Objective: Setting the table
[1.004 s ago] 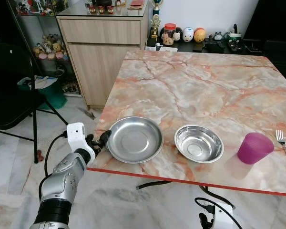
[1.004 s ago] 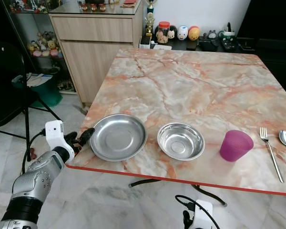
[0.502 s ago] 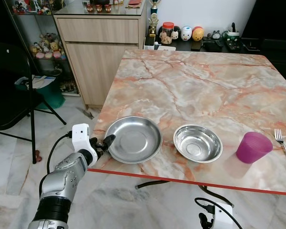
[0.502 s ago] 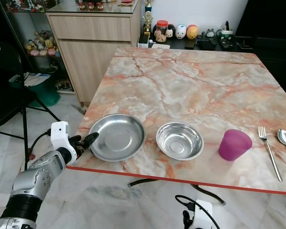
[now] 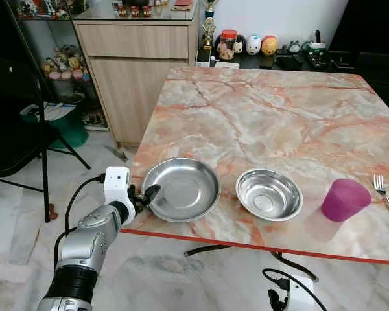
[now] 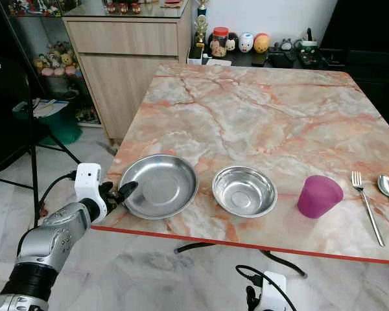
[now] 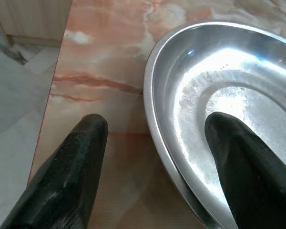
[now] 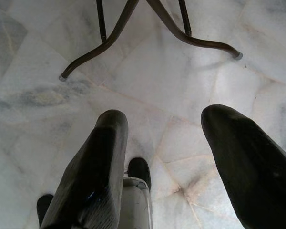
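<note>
The steel plate (image 5: 181, 188) lies near the bench's (image 5: 266, 116) front edge. At its 9 o'clock rim the left gripper (image 7: 152, 138) stands open, one finger over the dish, the other outside on the marble. At the plate's 3 o'clock sit a steel bowl (image 5: 269, 194), a purple cup (image 5: 345, 200) and a fork (image 5: 386, 197). The right gripper (image 8: 164, 143) hangs open above the floor (image 8: 181, 81).

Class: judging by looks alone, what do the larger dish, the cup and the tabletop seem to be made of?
Larger dish: likely stainless steel, a shiny silver surface with bright reflections.
Cup: probably plastic, purple, matte and slightly translucent.
Tabletop: marble or a marble-look finish, glossy, with orange veins.
</note>
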{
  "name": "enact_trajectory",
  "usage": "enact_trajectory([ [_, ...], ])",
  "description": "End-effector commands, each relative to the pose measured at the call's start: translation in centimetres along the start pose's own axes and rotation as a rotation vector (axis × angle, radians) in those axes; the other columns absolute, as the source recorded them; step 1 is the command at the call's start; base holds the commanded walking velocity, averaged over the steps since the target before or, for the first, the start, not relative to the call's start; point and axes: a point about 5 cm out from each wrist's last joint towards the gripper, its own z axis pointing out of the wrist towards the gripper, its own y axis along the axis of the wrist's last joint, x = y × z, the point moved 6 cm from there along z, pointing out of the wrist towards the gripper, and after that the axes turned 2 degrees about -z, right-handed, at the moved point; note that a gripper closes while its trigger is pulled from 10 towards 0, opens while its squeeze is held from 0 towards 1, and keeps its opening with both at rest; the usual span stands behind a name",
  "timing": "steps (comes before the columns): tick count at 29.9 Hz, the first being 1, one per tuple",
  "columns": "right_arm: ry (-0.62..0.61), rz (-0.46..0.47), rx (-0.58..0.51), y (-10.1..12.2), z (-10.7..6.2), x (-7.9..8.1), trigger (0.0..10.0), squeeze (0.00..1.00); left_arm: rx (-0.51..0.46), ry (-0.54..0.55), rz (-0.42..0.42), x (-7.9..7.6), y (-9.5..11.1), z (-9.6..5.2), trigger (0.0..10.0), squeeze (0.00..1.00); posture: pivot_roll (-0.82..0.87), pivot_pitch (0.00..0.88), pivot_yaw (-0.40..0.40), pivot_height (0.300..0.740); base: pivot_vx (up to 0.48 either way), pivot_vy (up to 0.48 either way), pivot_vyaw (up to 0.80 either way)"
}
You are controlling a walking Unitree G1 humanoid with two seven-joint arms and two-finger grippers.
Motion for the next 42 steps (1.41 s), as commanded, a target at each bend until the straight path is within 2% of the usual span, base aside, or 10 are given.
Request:
enact_trajectory([
  [1, -0.002, 0.001, -0.007, 0.2, 0.0, 0.0, 10.0, 0.0, 0.009, 0.009, 0.02, 0.3, -0.3, 0.0, 10.0, 0.0, 0.08, 0.0, 0.003, 0.724, 0.0, 0.0, 0.0],
  [7, -0.002, -0.001, -0.007, 0.2, 0.0, -0.2, 10.0, 0.0, 0.018, 0.044, 0.008, 0.8, -0.6, 0.2, 10.0, 0.0, 0.08, 0.0, 0.0, 0.724, 0.0, 0.0, 0.0],
  [8, -0.001, -0.001, -0.008, 0.2, 0.0, -0.2, 10.0, 0.0, 0.018, 0.041, 0.008, 0.8, -0.6, 0.2, 4.4, 0.0, 0.08, 0.0, 0.0, 0.724, 0.0, 0.0, 0.0],
  [9, -0.001, -0.001, -0.008, 0.2, 0.0, -0.1, 10.0, 0.0, 0.017, 0.042, 0.007, 0.8, -0.6, 0.2, 4.4, 0.0, 0.08, 0.0, 0.0, 0.724, 0.0, 0.0, 0.0],
  [10, -0.001, -0.002, -0.008, 0.2, 0.0, -0.1, 10.0, 0.0, 0.016, 0.043, 0.005, 0.8, -0.6, 0.2, 2.5, 0.0, 0.08, 0.0, 0.0, 0.724, 0.0, 0.0, 0.0],
  [11, -0.001, -0.002, -0.008, 0.2, 0.0, -0.1, 10.0, 0.0, 0.015, 0.044, 0.004, 0.7, -0.6, 0.3, 2.5, 0.0, 0.08, 0.0, -0.001, 0.724, 0.0, 0.0, 0.0],
  [12, -0.001, -0.002, -0.008, 0.2, 0.0, -0.1, 10.0, 0.0, 0.014, 0.045, 0.003, 0.7, -0.6, 0.3, 0.0, 0.0, 0.08, 0.0, -0.001, 0.724, 0.0, 0.0, 0.0],
  [21, 0.001, -0.006, -0.006, 0.2, 0.0, -0.1, 10.0, 0.0, 0.001, 0.051, -0.003, 0.8, -0.2, 0.4, 0.0, 0.0, 0.08, 0.0, -0.004, 0.724, 0.0, 0.0, 0.0],
  [31, 0.006, -0.005, -0.001, 0.2, 0.1, 0.0, 10.0, 0.0, -0.001, 0.065, 0.053, 1.0, 0.1, 0.3, 0.0, 0.0, 0.09, 0.0, -0.008, 0.724, 0.0, 0.0, 0.0],
  [42, 0.004, -0.003, 0.005, 0.1, 0.0, -0.1, 10.0, 0.0, -0.028, 0.058, 0.187, 0.7, 0.9, 0.2, 0.0, 0.0, 0.09, 0.0, -0.009, 0.724, 0.0, 0.0, 0.0],
])
